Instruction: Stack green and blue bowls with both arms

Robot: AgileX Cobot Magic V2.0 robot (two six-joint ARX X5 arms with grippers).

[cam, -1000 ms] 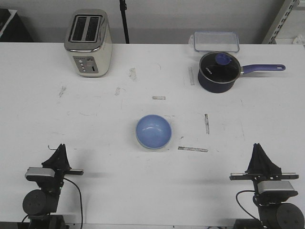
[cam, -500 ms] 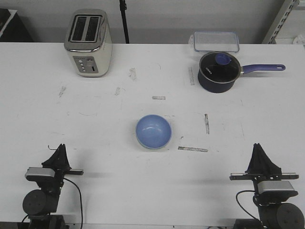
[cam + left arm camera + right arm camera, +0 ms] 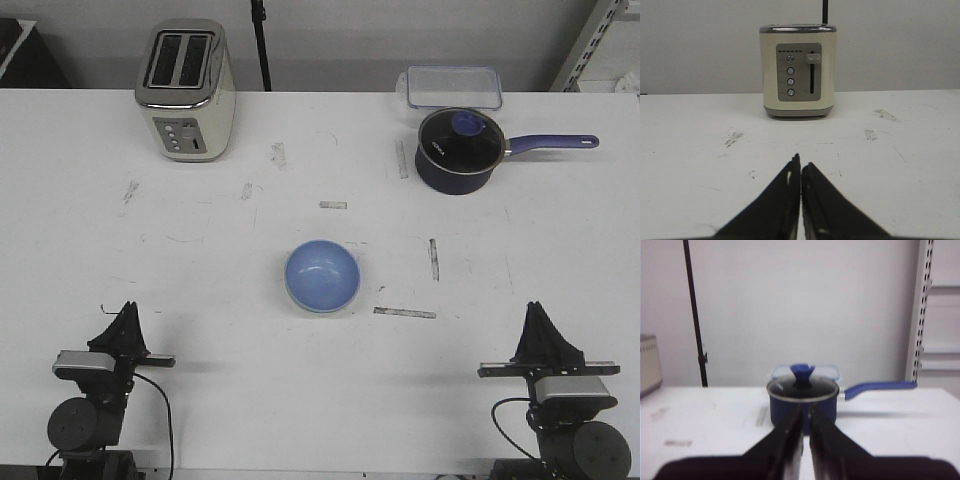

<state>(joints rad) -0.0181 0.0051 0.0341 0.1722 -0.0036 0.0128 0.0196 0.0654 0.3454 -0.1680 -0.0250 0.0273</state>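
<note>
The blue bowl (image 3: 322, 277) sits near the middle of the table (image 3: 200, 280), upright with its mouth up. A thin pale rim shows along its lower edge, so the green bowl may already lie nested beneath it, but the front view does not make that certain, and no separate green bowl shows anywhere else on the table. If so, the stacking looks done and what remains is to rest both arms clear of it.

To do this step well, both arms should sit low at the near edge, well apart from the bowl, with nothing reaching toward the centre. If the green bowl proves to be missing, the first thing is to find it before either arm goes in.

The left gripper (image 3: 126, 325) is by the near left corner. In the left wrist view its tips (image 3: 800, 167) are drawn nearly together with only a thin slit between them, holding nothing and pointing over bare table at the toaster (image 3: 798, 70) at the far left.

The right gripper (image 3: 540, 325) is by the near right corner. In the right wrist view its tips (image 3: 804, 412) stand a narrow gap apart, also holding nothing, and aim at the dark saucepan (image 3: 803, 402) near the far right corner, with a clear lidded box (image 3: 453, 86) just behind it at the far edge
</note>
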